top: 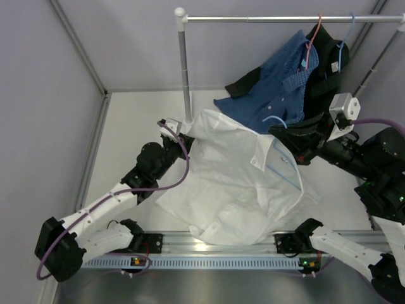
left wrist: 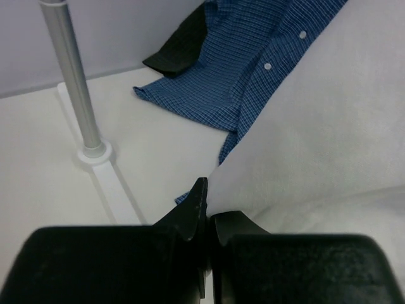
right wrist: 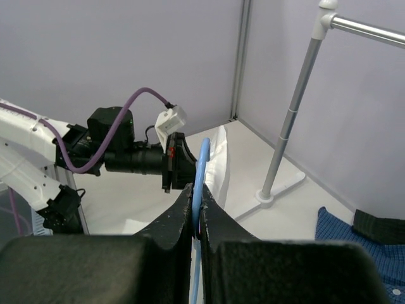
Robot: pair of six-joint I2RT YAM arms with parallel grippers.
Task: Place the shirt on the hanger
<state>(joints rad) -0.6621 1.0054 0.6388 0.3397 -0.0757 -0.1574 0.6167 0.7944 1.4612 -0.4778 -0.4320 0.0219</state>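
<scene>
**Both pinches are set; now work the shoulder over the wire**

Top view: the shirt [top: 234,190] lies rumpled across the middle of the table [top: 133,120], with its collar right of centre. Your left gripper [top: 179,131] sits at the shirt's upper-left corner, jaws pressed together on the cloth edge. Your right gripper [top: 288,136], at centre right, is clamped on the hanger [top: 274,120], whose hook curls up just above the collar. A faint blue line under the cloth hints that one arm of the wire is already inside the shirt, but that can't be confirmed from here. The blue patterned shirt [top: 278,88] lies just behind, touching the white one.

Left wrist view: at lower centre the jaws meet on the very edge of the white cloth, and the bite looks thin. The patterned shirt runs across the top of the frame, close beside the pinch and, as far as shows, not caught in it.

Right wrist view: the jaws pinch the light-blue wire, which rises between them at centre. The left gripper, with its fold of white cloth, faces you just beyond.

The step in hand looks like drawing the shoulder over the hanger's end. Hold the hanger steady and draw the left-hand cloth away from it slowly, because that thin bite may slip. Watch that the patterned shirt doesn't drag along.
</scene>
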